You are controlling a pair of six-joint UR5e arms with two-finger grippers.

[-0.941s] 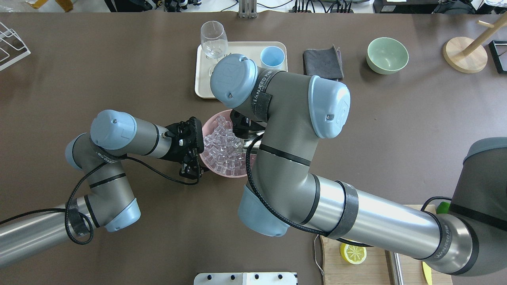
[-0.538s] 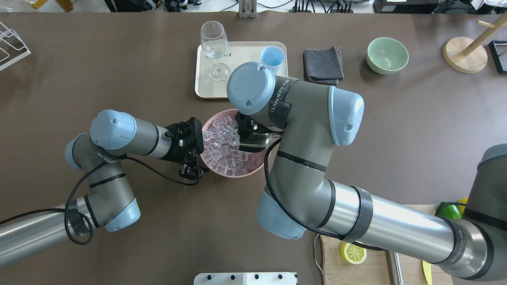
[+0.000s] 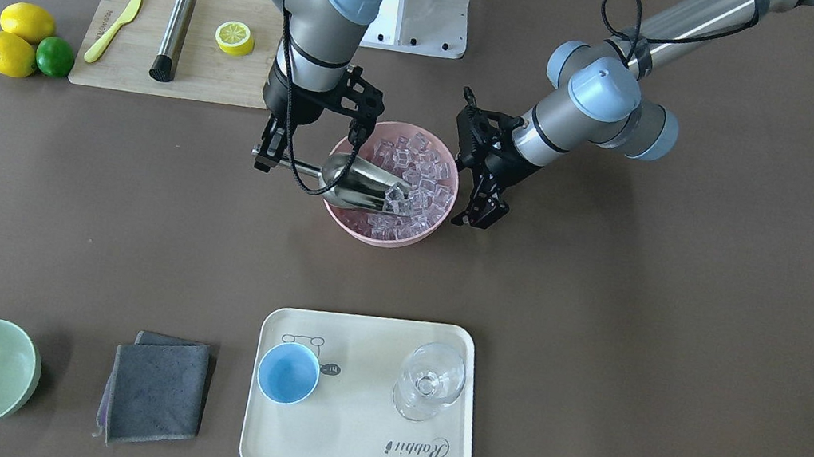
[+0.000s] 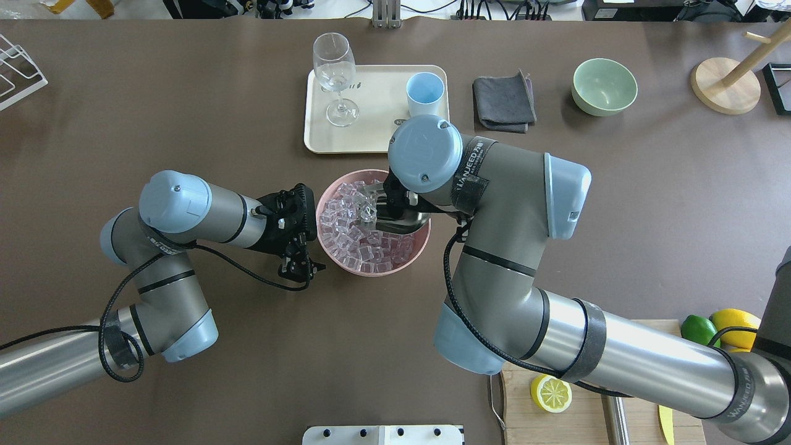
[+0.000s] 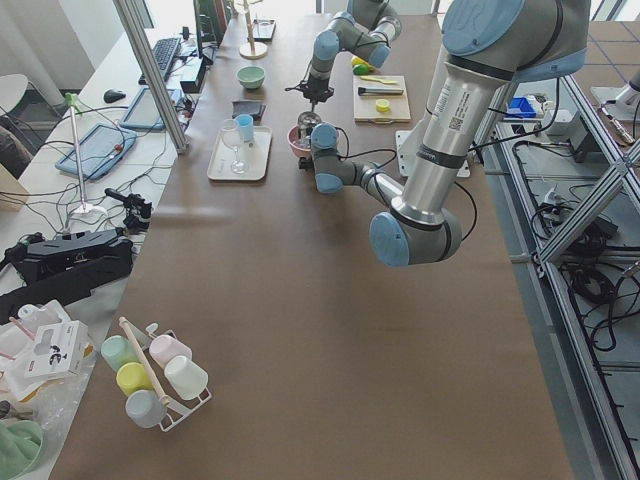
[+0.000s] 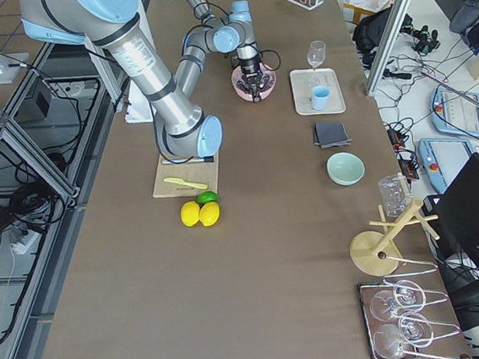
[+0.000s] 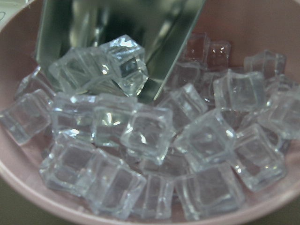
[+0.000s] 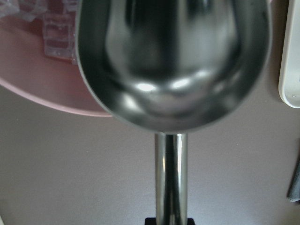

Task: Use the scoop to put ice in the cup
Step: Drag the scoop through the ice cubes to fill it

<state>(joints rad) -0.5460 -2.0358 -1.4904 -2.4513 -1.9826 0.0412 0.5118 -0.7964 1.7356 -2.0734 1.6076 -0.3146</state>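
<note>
Directions are read on the overhead view, with 12 o'clock pointing away from the robot.

Nearest the robot, at 5 o'clock on the worktop [image 4: 185, 93], a wooden cutting board [image 4: 525, 423] carries a lemon half [image 4: 550, 394]. A lime [image 4: 699, 329] and two lemons [image 4: 735, 320] lie just past the board at its 2 o'clock.

At mid-worktop stands the pink bowl [image 4: 366, 273], which holds the ice [image 4: 349, 241] in a heap. The right claw [image 3: 264, 156] pinches the end of the handle of the scoop [image 3: 359, 179]. The handle projects over the bowl rim toward 3 o'clock. The trough reaches into the bowl with its mouth pushed into the cubes. The left wrist view shows at least two cubes sitting in the mouth of the trough, touching the heap around them.

The left claw [image 4: 300, 267] hangs just beside the bowl at its 9 o'clock, outside the rim, pointing down at the worktop. The views do not settle whether its jaws are spread or pressed together, nor whether it touches the bowl.

Farther out, at 12 o'clock from the bowl, a cream tray [image 4: 315, 142] lies flat. The cup [image 4: 425, 93] stands upright in the tray's 2 o'clock corner, well apart from the scoop. A stemmed glass [image 4: 334, 62] stands upright at the tray's 10 o'clock corner. At 3 o'clock from the tray lies a folded grey cloth [image 4: 503, 99], and past it in the same direction sits a pale green bowl [image 4: 604, 86].
</note>
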